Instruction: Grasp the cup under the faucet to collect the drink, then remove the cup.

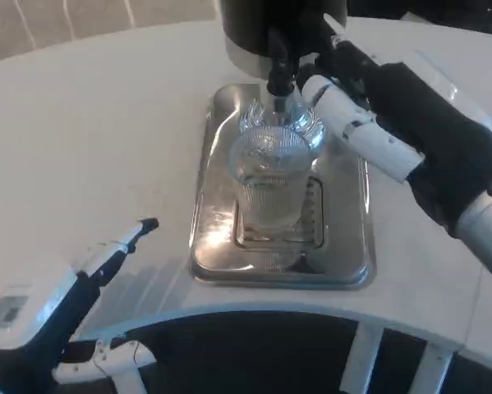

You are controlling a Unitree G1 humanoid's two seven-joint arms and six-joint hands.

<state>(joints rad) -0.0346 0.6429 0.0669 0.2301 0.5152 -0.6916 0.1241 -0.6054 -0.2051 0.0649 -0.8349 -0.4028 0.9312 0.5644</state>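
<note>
A clear ribbed glass cup (269, 180) stands upright on the silver drip tray (344, 254), right below the black faucet (280, 70) of the dark dispenser (262, 25). My right hand (385, 115) is raised beside the faucet, above and right of the cup, fingers reaching toward the spout and holding nothing. My left hand (73, 304) hovers above the table's front-left edge, fingers apart, far from the cup.
The white round table (89, 131) spreads left of the tray with free room. Its curved front edge (311, 316) runs just below the tray, with white frame legs beneath.
</note>
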